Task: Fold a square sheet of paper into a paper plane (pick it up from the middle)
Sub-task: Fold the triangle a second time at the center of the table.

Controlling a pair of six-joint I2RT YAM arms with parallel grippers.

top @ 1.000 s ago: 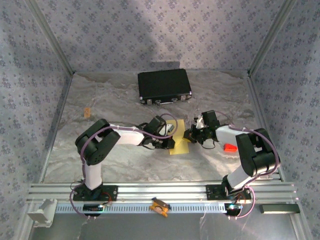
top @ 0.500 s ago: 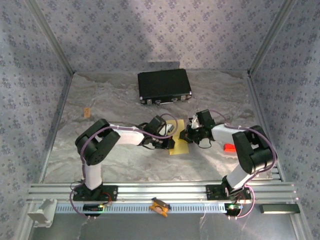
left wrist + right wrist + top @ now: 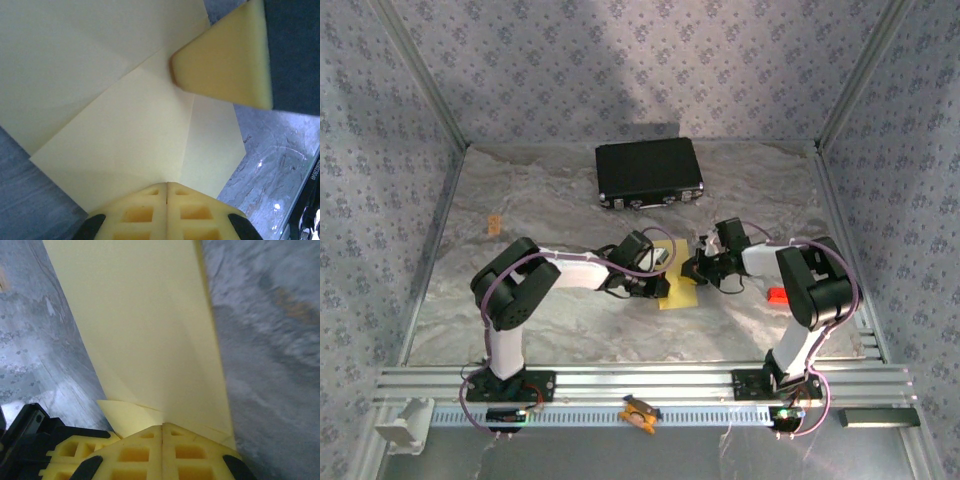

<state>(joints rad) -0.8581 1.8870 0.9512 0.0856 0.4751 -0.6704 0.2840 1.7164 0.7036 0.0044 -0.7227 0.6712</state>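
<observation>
Left gripper (image 3: 166, 184): jaws shut, the two yellow foam fingers meeting along one seam with no gap, their tip resting on the near edge of the folded yellow sheet of paper (image 3: 125, 125). From that tip the sheet spreads toward 12 o'clock in overlapping layers; one slanted fold edge runs from 8 o'clock up to 1 o'clock. At 1 o'clock a foam pad (image 3: 225, 60) of the other arm presses down on the paper where the folds meet — it hides the layers beneath it.

Right gripper (image 3: 163, 426): jaws also shut, fingers closed flush, tip on the paper. In its wrist view the sheet runs away toward 12 o'clock as a long strip, and a small flap lies at 9 o'clock of the fingertips. The left gripper's black body sits at 8 o'clock.

From above, the sheet lies mid-table between the two wrists — the left wrist covers its 9 o'clock edge, the right gripper head its 3 o'clock side. Seen from the sheet:
- the black rectangular case (image 3: 650, 172) lies at 12 o'clock, well apart;
- a small orange clip (image 3: 780, 296) lies at 3 o'clock, beside the right arm;
- a small tan tag (image 3: 494, 224) lies at 10 o'clock, far off.

The table (image 3: 570, 325) has a crinkled silver-grey cover. An orange-brown object (image 3: 638, 412) sits on the near rail at 6 o'clock.
</observation>
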